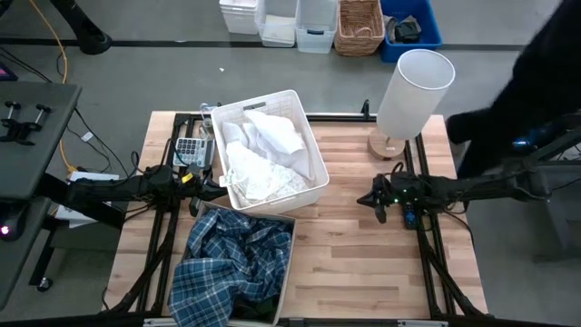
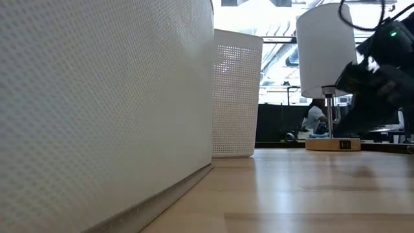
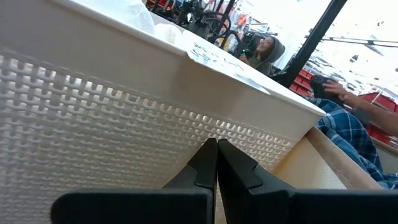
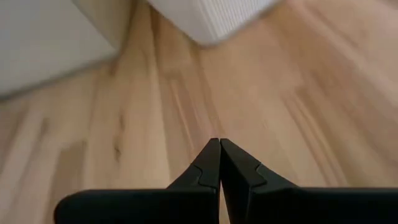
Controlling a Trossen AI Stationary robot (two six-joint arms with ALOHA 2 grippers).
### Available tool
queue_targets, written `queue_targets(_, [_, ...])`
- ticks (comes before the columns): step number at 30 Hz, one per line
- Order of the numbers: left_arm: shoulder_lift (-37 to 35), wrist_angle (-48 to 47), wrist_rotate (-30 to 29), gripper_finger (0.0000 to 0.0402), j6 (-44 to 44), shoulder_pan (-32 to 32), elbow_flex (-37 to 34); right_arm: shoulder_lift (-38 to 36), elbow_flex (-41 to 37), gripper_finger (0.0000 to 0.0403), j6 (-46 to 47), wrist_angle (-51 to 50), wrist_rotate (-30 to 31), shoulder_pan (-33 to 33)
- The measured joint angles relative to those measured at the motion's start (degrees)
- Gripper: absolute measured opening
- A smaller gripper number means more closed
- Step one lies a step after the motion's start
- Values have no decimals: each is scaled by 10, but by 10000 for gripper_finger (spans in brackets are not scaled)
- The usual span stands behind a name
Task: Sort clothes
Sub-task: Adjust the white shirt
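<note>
A: Clothes looked sorted already. White garments (image 1: pixel 263 154) sat in the white bin (image 1: pixel 317 186), plaid shirt (image 1: pixel 227 263) filled the cardboard box (image 1: pixel 287 272) just in front of it, spilling over the near edge. Something dark at the box's bottom corner, couldn't tell what.

B: End effectors?

A: Left end effector (image 3: pixel 217 163) pressed together, empty, right against the bin's outer wall. Right end effector (image 4: pixel 219 163) also pressed together, empty, over bare table (image 1: pixel 363 263), well apart from both containers. Lamp (image 1: pixel 410 91) stood behind it.

B: Step in hand?

A: My guess: wrap-up or retreat. To do it well, left arm should back straight away from the bin so it doesn't shove it. If the hanging plaid needs tucking, spread the fingers first, come from above, pinch the overhang, drop it inside.
</note>
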Motion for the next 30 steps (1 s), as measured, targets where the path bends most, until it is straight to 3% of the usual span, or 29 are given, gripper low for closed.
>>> queue_targets(5, [0,0,0,1,0,0,0,-124,1,1,0,0,32,2])
queue_targets(20, [0,0,0,1,0,0,0,-363,0,0,0,-19,32,2])
queue_targets(30, [0,0,0,1,0,0,0,-350,0,0,0,-18,32,2])
